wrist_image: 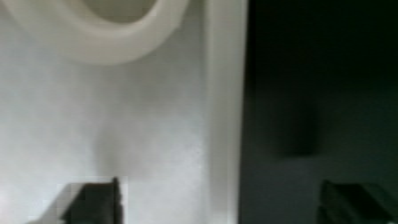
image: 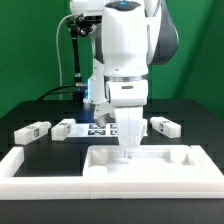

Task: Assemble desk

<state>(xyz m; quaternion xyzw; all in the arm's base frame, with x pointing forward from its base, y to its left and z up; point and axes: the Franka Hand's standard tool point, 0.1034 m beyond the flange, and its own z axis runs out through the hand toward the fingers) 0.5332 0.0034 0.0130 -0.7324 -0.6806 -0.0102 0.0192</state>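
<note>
The desk's white rectangular panel (image: 165,163) lies flat in the corner of the rail, in front of the arm. My gripper (image: 128,152) points straight down onto the panel's rim, toward the exterior view's left. In the wrist view the gripper (wrist_image: 224,205) is open. One dark finger (wrist_image: 93,200) hangs over the white panel (wrist_image: 143,130). The other finger (wrist_image: 356,203) is over the dark table, so the panel's edge runs between them. A round hole (wrist_image: 116,18) shows in the panel. Three white leg posts (image: 32,131) (image: 63,128) (image: 166,127) lie on the table behind.
The long low white U-shaped border rail (image: 40,166) runs along the front and up the exterior view's left and right. The marker board (image: 100,128) lies behind the gripper by the arm's base. A green backdrop stands behind the black table (image: 20,110).
</note>
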